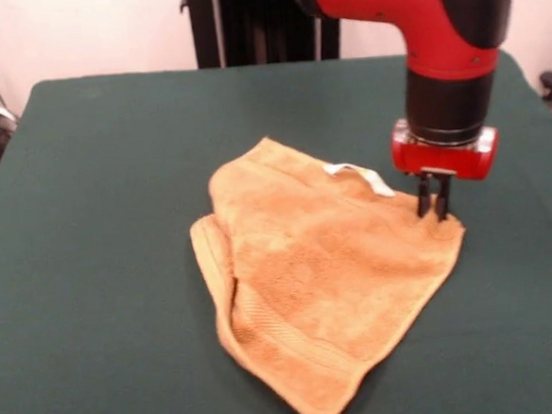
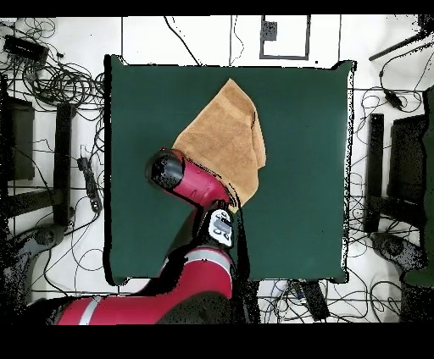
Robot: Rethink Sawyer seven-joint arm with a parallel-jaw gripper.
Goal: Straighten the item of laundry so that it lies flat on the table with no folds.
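The golden-orange towel (image 1: pixel 327 260) lies on the green table (image 1: pixel 94 182), near the middle and toward the front edge. Its left side is folded over in a thick roll, and its white tag loop (image 1: pixel 359 176) sits on the far edge. My gripper (image 1: pixel 433 205) points straight down at the towel's right corner, with its fingers close together and pinching the cloth there. In the overhead view the towel (image 2: pixel 225 135) spreads up from the arm's red head (image 2: pixel 169 172), which hides the gripper.
Wide green cloth lies bare on all sides of the towel (image 2: pixel 305 169). Cables and dark stands surround the table on the floor (image 2: pixel 51 85). The robot's pedestal stands at the table's far side in the front view (image 1: pixel 254 24).
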